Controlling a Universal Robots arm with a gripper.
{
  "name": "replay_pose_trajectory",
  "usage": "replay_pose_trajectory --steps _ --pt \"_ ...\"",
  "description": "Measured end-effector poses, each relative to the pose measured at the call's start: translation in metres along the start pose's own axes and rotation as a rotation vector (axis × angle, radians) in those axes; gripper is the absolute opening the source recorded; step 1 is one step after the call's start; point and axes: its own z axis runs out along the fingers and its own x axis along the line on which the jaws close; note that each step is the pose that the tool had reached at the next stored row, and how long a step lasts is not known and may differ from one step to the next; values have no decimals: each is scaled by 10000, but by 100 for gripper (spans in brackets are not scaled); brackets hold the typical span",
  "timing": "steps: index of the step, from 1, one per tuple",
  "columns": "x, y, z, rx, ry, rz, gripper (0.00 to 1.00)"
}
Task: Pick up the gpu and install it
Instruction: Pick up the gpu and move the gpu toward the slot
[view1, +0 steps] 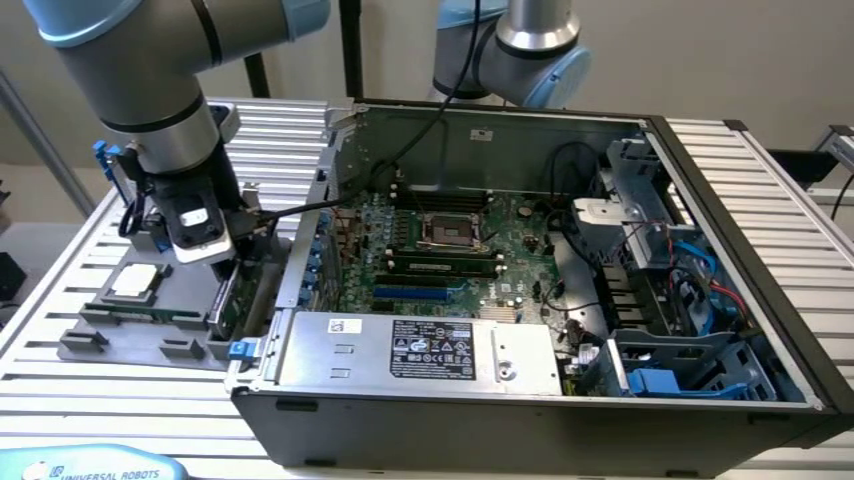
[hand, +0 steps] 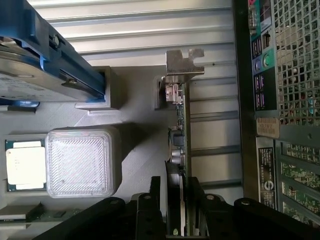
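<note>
Two fingers (hand: 156, 205) either side of one upright gpu (hand: 181, 130), near one CPU chip (hand: 22, 167).

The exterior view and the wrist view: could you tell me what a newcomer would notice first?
The open computer case with its green motherboard dominates the exterior view's right. At that view's left, the arm's pincer sits at the gpu, which stands on edge in a grey tray beside the case.

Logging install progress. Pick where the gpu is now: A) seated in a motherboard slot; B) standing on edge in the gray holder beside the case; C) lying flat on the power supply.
B: the gpu stands on edge in the gray holder outside the case, gripper at it.
</note>
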Motion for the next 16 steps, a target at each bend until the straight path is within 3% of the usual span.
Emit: replay_pose_trajectory --steps 10,16 --pt "2 28 34 3 -10 1 36" --pt "3 29 37 2 -11 2 28"
